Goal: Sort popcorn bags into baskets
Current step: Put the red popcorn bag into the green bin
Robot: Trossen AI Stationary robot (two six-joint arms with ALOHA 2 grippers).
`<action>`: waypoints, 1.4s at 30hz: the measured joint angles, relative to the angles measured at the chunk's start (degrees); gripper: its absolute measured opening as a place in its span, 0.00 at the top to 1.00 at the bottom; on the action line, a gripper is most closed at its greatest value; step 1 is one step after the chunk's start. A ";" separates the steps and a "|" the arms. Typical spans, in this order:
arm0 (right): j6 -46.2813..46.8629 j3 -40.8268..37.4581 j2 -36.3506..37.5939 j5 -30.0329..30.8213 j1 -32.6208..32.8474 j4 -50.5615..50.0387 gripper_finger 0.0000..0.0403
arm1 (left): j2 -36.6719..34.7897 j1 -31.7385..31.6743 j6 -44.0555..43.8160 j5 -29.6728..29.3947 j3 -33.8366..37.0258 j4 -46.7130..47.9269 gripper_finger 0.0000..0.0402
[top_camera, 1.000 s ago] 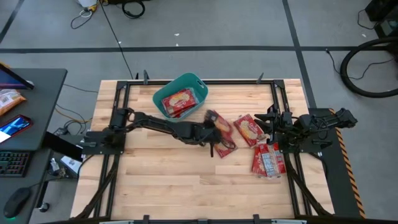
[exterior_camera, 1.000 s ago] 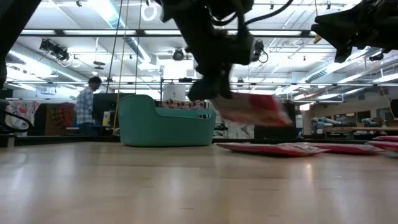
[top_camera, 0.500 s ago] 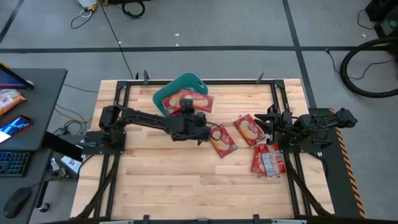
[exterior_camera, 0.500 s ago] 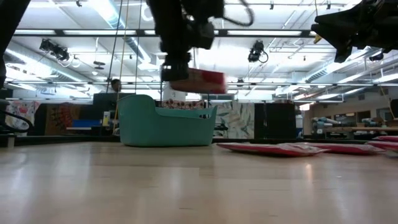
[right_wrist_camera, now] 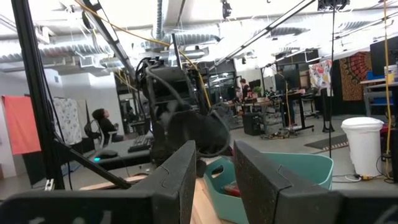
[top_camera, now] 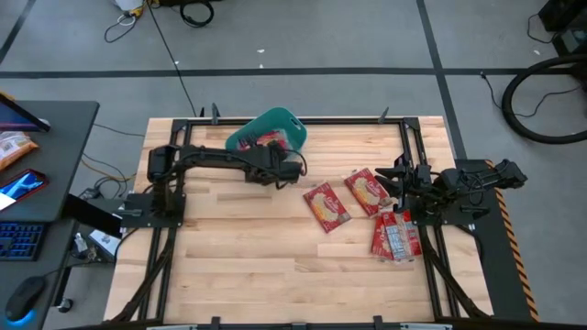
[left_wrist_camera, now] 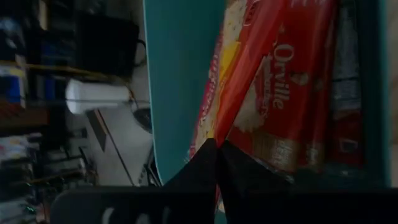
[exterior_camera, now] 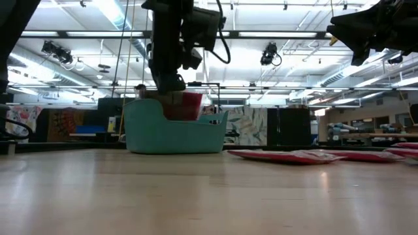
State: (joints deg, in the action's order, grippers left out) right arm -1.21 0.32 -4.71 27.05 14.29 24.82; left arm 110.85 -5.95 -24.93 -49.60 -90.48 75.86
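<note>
**Left gripper lowers a pinched popcorn bag into the teal basket**

The left gripper (left_wrist_camera: 216,144) is clamped on the edge of a popcorn bag (left_wrist_camera: 273,93), which hangs just ahead of its fingertips inside the basket (exterior_camera: 175,134). The bag looks light, flat and floppy with a slick wrapper, so an edge pinch probably suits it best.

The right gripper (right_wrist_camera: 214,165) waits with parted fingers beside three loose bags (top_camera: 327,207).

Only the left wrist view shows the pinch itself. The low view shows the bag partly below the rim.

basket (top_camera: 275,122) partly hidden by left arm, contents unclear
</note>
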 joint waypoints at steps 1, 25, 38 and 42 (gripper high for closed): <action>-0.01 0.00 0.00 0.00 -0.01 -0.02 0.72 | 0.00 -0.44 0.00 0.74 0.02 0.00 0.95; -0.01 0.00 0.00 -0.09 0.00 -0.04 0.72 | 0.02 5.55 37.93 14.29 0.00 -32.88 0.57; 0.00 0.00 0.00 -0.01 0.00 0.16 0.72 | 5.75 8.55 57.04 31.82 0.11 -41.94 0.57; -0.02 0.01 -0.07 0.03 -0.01 -0.11 0.72 | 8.62 10.51 60.22 31.82 0.16 -44.22 0.57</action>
State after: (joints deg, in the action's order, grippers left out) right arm -1.23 0.33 -4.78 27.08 14.28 24.71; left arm 119.46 4.56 35.29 -17.78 -90.31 31.63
